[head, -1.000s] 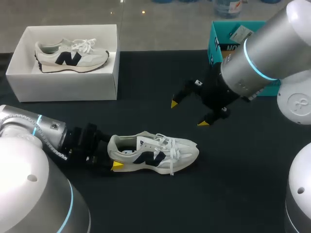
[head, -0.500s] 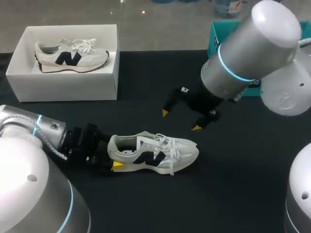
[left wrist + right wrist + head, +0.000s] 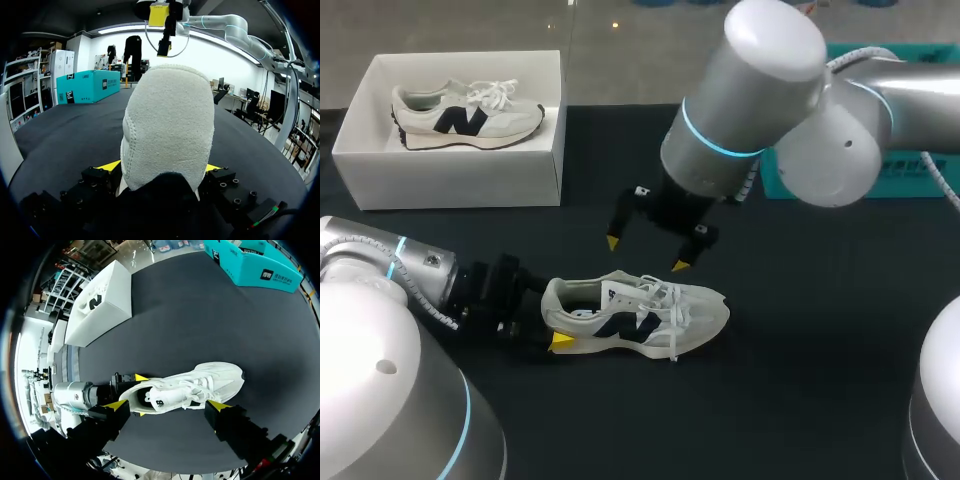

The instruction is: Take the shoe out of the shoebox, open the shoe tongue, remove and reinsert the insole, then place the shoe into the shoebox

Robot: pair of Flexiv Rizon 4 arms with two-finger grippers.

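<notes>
Shoe (image 3: 650, 312) and left claw (image 3: 548, 316) are nearest, on the black table (image 3: 820, 370), a little toward 7 o'clock of its middle. The shoe is white with a dark side mark. It stands on its sole with the heel to 9 o'clock and the toe to 3 o'clock, and its white laces (image 3: 665, 292) lie loose over the top. The left arm (image 3: 415, 270) comes in low from 8 o'clock, and its claw is closed on the heel. One yellow tip (image 3: 561, 341) shows at the heel's 6 o'clock side. In the left wrist view the pale heel fills the claw (image 3: 160, 167), with a yellow tip against each side of it.

The right claw (image 3: 646, 254) is next, just to 12 o'clock of the shoe's middle, held over the table by the big grey arm that enters from 2 o'clock. Its fingers are spread wide and hold nothing. From its own wrist view the shoe lies below, between the two yellow tips of the claw (image 3: 167, 406) and apart from both. The left wrist view shows this claw well above the heel.

The white shoebox (image 3: 450, 175) is farther off at 10 o'clock, open on top. A second shoe (image 3: 465, 112) of the same kind rests inside, also heel to 9 o'clock and toe to 3 o'clock. A teal box (image 3: 250, 267) stands at 2 o'clock near the far edge, partly hidden behind the right arm.
</notes>
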